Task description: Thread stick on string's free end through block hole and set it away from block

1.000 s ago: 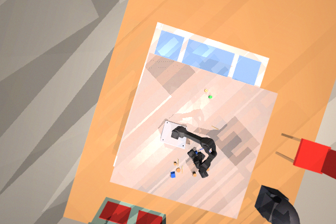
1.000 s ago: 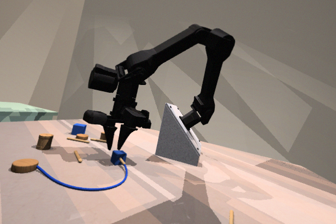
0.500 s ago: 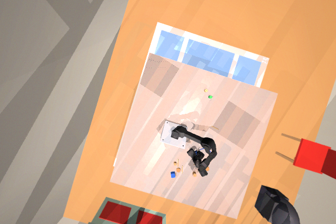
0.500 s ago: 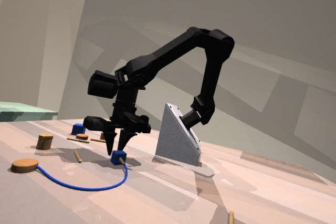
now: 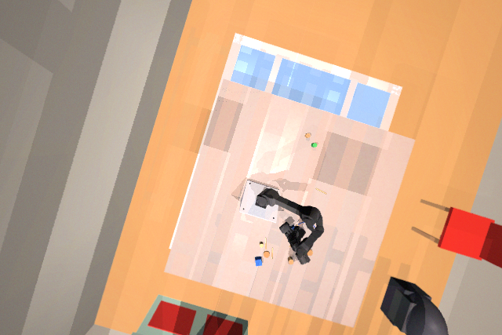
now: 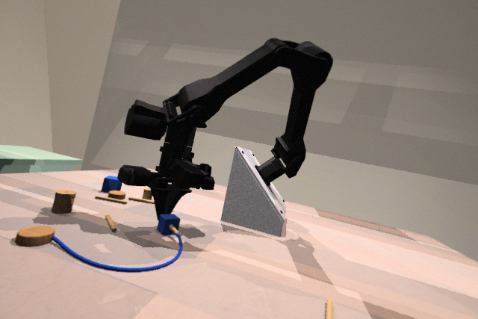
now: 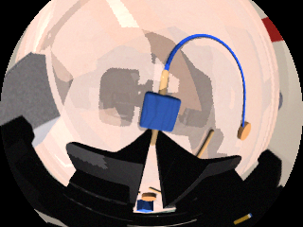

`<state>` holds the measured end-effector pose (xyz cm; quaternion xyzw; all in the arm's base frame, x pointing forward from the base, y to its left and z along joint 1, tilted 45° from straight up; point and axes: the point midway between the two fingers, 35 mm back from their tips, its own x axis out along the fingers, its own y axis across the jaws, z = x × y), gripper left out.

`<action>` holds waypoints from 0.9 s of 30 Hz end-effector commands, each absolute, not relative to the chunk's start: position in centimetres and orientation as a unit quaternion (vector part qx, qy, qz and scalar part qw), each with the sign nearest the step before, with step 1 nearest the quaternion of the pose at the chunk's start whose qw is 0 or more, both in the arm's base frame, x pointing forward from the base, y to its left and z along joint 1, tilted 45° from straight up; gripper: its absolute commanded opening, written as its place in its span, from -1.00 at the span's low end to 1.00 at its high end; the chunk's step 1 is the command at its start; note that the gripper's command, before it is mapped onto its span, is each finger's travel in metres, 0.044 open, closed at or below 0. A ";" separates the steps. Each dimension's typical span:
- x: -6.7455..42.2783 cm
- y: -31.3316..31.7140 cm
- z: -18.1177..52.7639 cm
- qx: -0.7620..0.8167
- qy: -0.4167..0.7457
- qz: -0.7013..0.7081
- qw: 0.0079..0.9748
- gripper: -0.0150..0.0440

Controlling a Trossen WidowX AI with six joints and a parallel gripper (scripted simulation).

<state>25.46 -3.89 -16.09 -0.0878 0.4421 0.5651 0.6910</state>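
Note:
The blue block (image 6: 167, 224) (image 7: 159, 112) rests on the table with the thin wooden stick (image 6: 174, 229) (image 7: 165, 81) pushed through its hole. One stick end pokes out on the string side. The other end (image 7: 153, 140) runs out between my fingers. The blue string (image 6: 116, 267) (image 7: 235, 63) curves from the stick to the round wooden button (image 6: 34, 235) (image 7: 244, 130). My gripper (image 6: 163, 213) (image 7: 153, 132) points down right at the block and is shut on the stick's near end.
Behind me lie a second blue cube (image 6: 110, 183) (image 5: 258, 260), a wooden cylinder (image 6: 63, 201), a flat disc (image 6: 116, 194) and loose sticks (image 6: 110, 223) (image 6: 110, 199). The grey wedge base (image 6: 246, 199) stands to the right. Another stick (image 6: 328, 308) lies at the front.

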 end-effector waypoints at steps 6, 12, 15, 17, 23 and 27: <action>25.2 -3.8 -16.5 -0.049 0.411 0.562 0.716 -0.49; 25.2 -4.0 -16.6 -0.050 0.411 0.562 0.716 -0.49; 25.0 -4.2 -16.8 -0.050 0.411 0.562 0.716 -0.49; 24.8 -4.4 -17.0 -0.050 0.411 0.561 0.716 -0.49; 24.3 -4.7 -17.4 -0.051 0.411 0.560 0.718 -0.49; 24.1 -5.0 -17.7 -0.052 0.411 0.560 0.718 -0.49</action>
